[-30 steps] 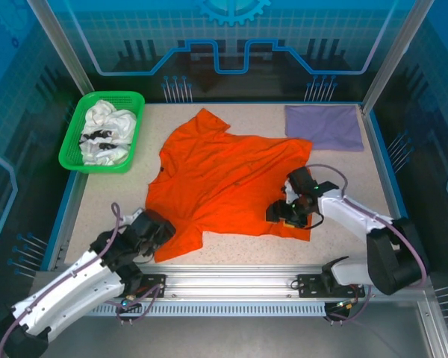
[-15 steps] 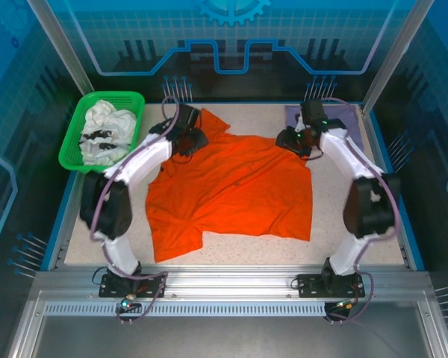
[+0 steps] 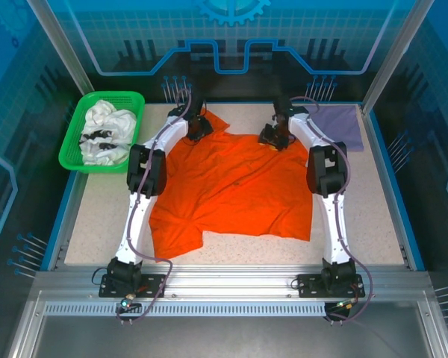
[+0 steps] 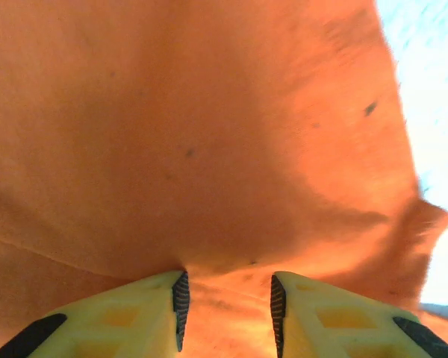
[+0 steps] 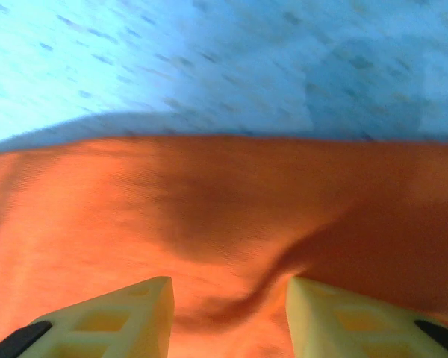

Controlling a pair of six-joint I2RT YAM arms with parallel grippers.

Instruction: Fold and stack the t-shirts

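**ORANGE T-SHIRT (image 3: 231, 186): SOFT, LIGHT CLOTH; TAKE HOLD AT THE FAR EDGE**

1. Room. Blue panelled walls (image 3: 231, 45) enclose the cell on three sides. Space beyond the shirt's far edge is short, so any lift should probably travel toward the arm bases.
2. Surface. The speckled table (image 3: 97, 216) looks flat and matte. Expect some drag on the cloth rather than sliding.
3. Work item. The orange t-shirt lies spread across the table's middle with its near-left corner rumpled. It is limp and will sag and crease, so lift two points evenly (one-sided pulls skew the fold).
4. Other items. The green basket (image 3: 97, 168) at far left holds the crumpled white t-shirts (image 3: 104, 130). The lavender t-shirt (image 3: 336, 127) lies folded at far right, apart from the orange one.
5. Claws. Both arms reach to the shirt's far edge. The left gripper (image 4: 228, 302) is part-closed, with its ribbed pads apart over the orange cloth. The right gripper (image 5: 230, 306) is opening over a raised ridge of cloth near the hem.
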